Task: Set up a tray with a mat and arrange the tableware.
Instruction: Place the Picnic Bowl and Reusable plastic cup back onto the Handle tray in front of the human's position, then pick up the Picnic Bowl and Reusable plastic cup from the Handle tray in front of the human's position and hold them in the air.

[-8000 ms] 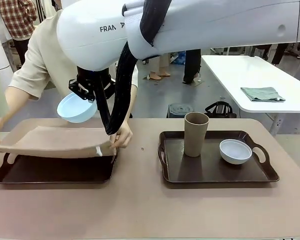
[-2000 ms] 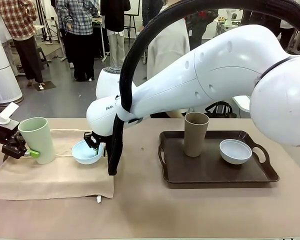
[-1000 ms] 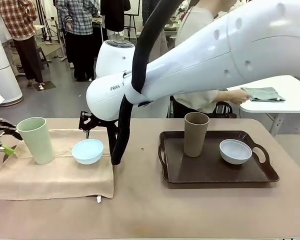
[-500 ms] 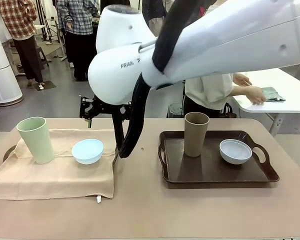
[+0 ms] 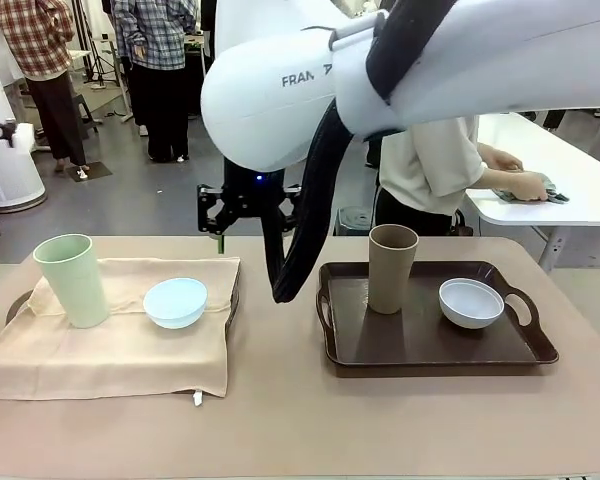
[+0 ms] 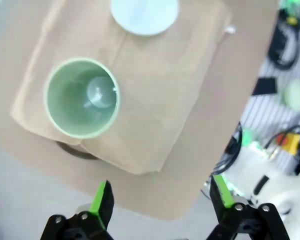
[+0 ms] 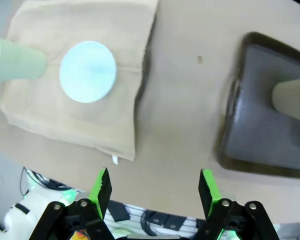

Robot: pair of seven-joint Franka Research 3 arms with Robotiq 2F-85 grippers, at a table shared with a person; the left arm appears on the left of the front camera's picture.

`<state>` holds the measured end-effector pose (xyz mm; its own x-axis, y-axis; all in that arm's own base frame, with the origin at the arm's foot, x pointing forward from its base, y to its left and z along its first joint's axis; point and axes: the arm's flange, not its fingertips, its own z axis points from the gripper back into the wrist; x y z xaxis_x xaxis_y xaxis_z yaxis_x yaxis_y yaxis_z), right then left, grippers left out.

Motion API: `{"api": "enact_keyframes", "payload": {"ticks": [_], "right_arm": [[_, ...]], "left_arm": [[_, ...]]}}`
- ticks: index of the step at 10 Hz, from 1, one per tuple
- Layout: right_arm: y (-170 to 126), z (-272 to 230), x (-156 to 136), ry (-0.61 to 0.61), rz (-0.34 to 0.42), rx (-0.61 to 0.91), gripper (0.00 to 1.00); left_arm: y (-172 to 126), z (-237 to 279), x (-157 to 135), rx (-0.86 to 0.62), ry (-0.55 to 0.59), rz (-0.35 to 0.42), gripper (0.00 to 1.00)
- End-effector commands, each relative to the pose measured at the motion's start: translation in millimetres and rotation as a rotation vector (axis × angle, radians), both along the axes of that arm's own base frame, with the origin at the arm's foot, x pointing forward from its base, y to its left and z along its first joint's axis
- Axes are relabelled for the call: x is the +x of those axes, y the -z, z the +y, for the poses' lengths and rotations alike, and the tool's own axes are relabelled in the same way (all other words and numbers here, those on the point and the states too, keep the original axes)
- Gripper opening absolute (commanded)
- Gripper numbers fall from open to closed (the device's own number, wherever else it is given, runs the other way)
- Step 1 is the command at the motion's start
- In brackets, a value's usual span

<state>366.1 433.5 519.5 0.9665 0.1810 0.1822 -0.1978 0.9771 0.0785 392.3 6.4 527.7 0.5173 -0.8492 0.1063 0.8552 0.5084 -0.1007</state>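
Hovering with its jaws apart and empty, our left end effector [image 6: 161, 187] looks down on the pale green cup [image 5: 70, 280], which stands beside the light blue bowl [image 5: 175, 302] on the mat [image 5: 110, 350] draped over the left tray [image 5: 16, 305]. Our right end effector [image 7: 155, 180], also spread and empty, hangs over the table [image 5: 300, 420] between the trays. The tan-brown cup [image 5: 391, 268] and white bowl [image 5: 471, 302] sit on the bare right tray [image 5: 430, 350]. We judge the risks to be an off-centre grasp tipping a tall cup, or a finger snagging the loose, overhanging mat and dragging the bowl with it.
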Motion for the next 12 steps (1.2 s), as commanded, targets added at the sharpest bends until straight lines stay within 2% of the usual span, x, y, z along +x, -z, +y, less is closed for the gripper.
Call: {"api": "enact_keyframes", "payload": {"ticks": [1, 2, 4, 6, 7, 8, 12], "right_arm": [[-3, -15, -10, 0.070, 0.000, -0.048, 0.90], [-5, -21, -15, 0.091, 0.008, -0.057, 0.90], [-8, -35, -17, 0.139, 0.042, -0.076, 0.90], [-21, -53, -26, 0.127, 0.029, -0.078, 0.90], [-23, -58, -27, 0.134, 0.035, -0.127, 0.90], [-20, -39, -12, 0.120, 0.031, -0.076, 0.90], [-20, -39, -12, 0.120, 0.031, -0.076, 0.90]], "left_arm": [[-8, -27, 25, 0.089, -0.159, -0.026, 1.00], [-11, -37, 41, 0.092, -0.288, -0.058, 1.00], [3, -45, 56, 0.169, -0.425, -0.034, 1.00], [9, -51, 55, 0.184, -0.448, -0.007, 1.00], [6, -42, 56, 0.137, -0.407, -0.048, 1.00], [6, -42, 56, 0.137, -0.407, -0.048, 1.00], [6, -42, 56, 0.137, -0.407, -0.048, 1.00]]}}
